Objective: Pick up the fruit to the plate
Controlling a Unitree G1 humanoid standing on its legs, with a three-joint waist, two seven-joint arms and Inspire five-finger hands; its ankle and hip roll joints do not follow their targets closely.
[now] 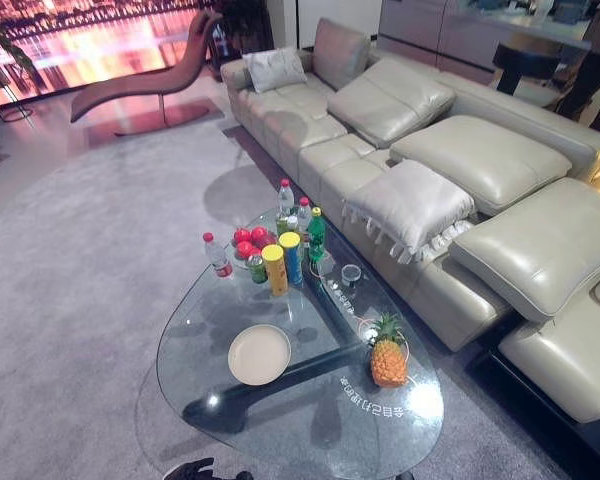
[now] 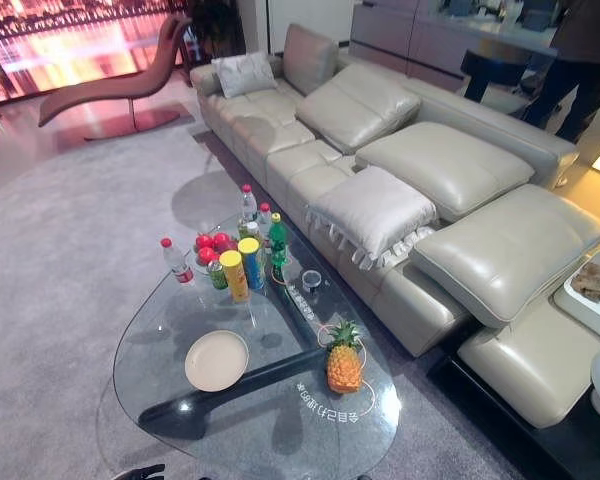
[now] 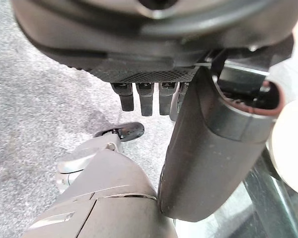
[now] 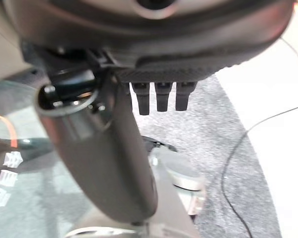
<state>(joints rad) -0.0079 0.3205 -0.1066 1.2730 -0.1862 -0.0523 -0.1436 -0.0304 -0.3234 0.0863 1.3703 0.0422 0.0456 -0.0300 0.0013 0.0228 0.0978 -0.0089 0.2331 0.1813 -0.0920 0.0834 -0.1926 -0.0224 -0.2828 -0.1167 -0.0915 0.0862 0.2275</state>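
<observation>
Table: a glass coffee table (image 1: 310, 420) is standing on a grey carpet (image 1: 80, 280), just left of a long pale leather sofa (image 1: 450, 170).
Pineapple: the pineapple (image 1: 388, 355) is lying on its side on the glass near the table's right edge, on the near half.
Plate: a round cream plate (image 1: 259, 354) is lying flat on the glass, left of the pineapple and apart from it, with nothing on it.
Red fruit: a cluster of red fruit (image 1: 250, 240) is sitting in a clear bowl at the far part of the table.
Bottles and cans: clear bottles with red caps (image 1: 217, 254), a green bottle (image 1: 316, 234), a yellow tube (image 1: 274, 269) and a blue tube with a yellow lid (image 1: 292, 256) are crowding round the red fruit; a small clear glass (image 1: 351, 273) is standing to their right.
Left hand: the left hand (image 3: 149, 96) is hanging over the carpet beside the table's near edge, its fingers (image 3: 146, 99) hanging straight and relaxed, gripping nothing.
Right hand: the right hand (image 4: 159, 94) is hanging above the carpet by the table's rim, fingers (image 4: 162, 96) straight and loose, holding nothing.
Cushions: a white fringed cushion (image 1: 410, 205) is lying on the sofa seat nearest the table.
Background: a red lounge chair (image 1: 145, 80) is standing far left.
</observation>
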